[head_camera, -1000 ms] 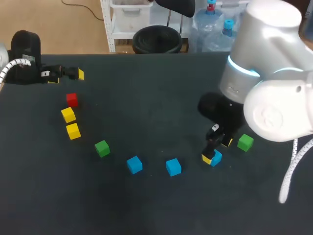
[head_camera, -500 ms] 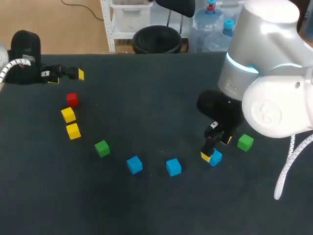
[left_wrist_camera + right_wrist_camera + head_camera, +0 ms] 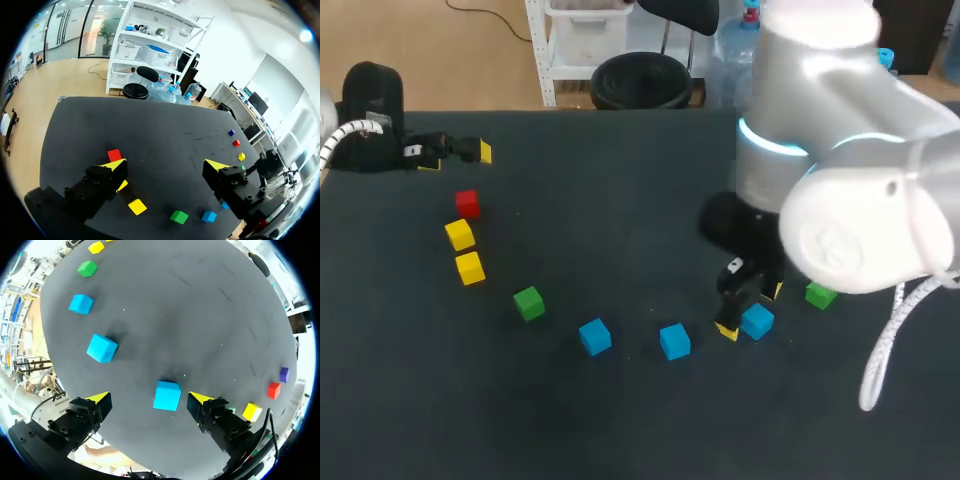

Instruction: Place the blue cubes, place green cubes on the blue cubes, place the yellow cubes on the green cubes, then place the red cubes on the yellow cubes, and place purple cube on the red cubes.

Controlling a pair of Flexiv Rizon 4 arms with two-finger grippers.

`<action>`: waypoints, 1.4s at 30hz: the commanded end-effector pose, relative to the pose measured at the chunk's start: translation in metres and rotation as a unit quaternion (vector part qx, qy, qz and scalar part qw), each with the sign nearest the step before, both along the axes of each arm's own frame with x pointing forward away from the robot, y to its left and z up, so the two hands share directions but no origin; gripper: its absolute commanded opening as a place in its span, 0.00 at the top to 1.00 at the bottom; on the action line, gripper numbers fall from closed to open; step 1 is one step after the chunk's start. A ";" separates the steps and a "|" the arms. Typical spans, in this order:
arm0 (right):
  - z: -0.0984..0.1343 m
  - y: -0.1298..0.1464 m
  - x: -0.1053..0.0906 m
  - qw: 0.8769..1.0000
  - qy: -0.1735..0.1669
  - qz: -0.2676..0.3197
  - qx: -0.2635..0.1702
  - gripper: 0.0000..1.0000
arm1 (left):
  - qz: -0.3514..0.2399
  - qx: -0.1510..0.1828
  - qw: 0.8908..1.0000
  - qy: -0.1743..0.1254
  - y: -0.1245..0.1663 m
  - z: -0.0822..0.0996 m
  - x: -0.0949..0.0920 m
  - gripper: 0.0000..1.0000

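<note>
My right gripper is open and low over the table. A blue cube sits between its fingers, closer to one tip and gripped by neither. Two more blue cubes lie in a row to its left, then a green cube. Another green cube rests just right of the gripper. Two yellow cubes and a red cube lie at the left. My left gripper is open and empty at the far left, above the red cube.
In the right wrist view, a purple cube, a red cube and a yellow cube lie in a line beyond one finger. My right arm hides that side of the table in the head view.
My right arm has swung to the left and its gripper has shifted slightly left, so the fingers now straddle the blue cube. The cubes and my left arm have stayed put.
</note>
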State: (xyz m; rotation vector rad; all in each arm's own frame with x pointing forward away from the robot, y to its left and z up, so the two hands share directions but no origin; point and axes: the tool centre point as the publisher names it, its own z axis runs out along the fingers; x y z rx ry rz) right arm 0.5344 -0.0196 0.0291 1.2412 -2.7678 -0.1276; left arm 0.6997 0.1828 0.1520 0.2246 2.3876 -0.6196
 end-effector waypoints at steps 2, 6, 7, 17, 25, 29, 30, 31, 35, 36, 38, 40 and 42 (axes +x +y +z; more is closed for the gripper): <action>-0.002 0.000 -0.009 0.999 -0.027 -0.009 -0.032 0.00 | -0.003 -0.005 1.000 -0.003 0.002 -0.002 0.000 0.00; -0.005 -0.010 -0.008 0.998 -0.041 -0.019 -0.036 0.00 | -0.003 -0.005 1.000 -0.003 0.002 -0.002 0.000 0.00; -0.006 -0.012 -0.008 0.998 -0.043 -0.021 -0.035 0.00 | -0.003 -0.005 1.000 -0.003 0.002 -0.002 0.000 0.00; -0.012 -0.019 -0.003 0.998 -0.052 -0.034 -0.026 0.00 | -0.003 -0.005 1.000 -0.003 0.002 -0.002 0.000 0.00; -0.024 -0.019 0.005 0.998 -0.047 -0.032 -0.014 0.00 | -0.003 -0.005 1.000 -0.003 0.002 -0.002 0.000 0.00; -0.027 -0.019 0.006 0.998 -0.046 -0.031 -0.013 0.00 | -0.003 -0.005 1.000 -0.003 0.002 -0.002 0.000 0.00; -0.028 -0.018 0.007 0.998 -0.046 -0.031 -0.014 0.00 | -0.003 -0.005 1.000 -0.003 0.002 -0.002 0.000 0.00; -0.028 -0.018 0.007 0.998 -0.047 -0.031 -0.014 0.00 | -0.003 -0.005 1.000 -0.003 0.002 -0.002 0.000 0.00; -0.025 -0.016 0.008 0.998 -0.053 -0.027 -0.014 0.51 | -0.003 -0.005 1.000 -0.003 0.002 -0.002 0.000 0.00; -0.025 -0.016 0.008 0.998 -0.055 -0.026 -0.014 0.54 | -0.003 -0.005 1.000 -0.003 0.002 -0.002 0.000 0.00; -0.026 -0.016 0.009 0.998 -0.055 -0.025 -0.016 0.59 | -0.003 -0.005 1.000 -0.003 0.002 -0.002 0.000 0.00; -0.026 -0.016 0.010 0.998 -0.055 -0.024 -0.016 0.65 | -0.003 -0.005 1.000 -0.003 0.002 -0.002 0.000 0.00; -0.026 -0.016 0.009 0.998 -0.055 -0.024 -0.016 0.75 | -0.003 -0.005 1.000 -0.003 0.002 -0.002 0.000 0.00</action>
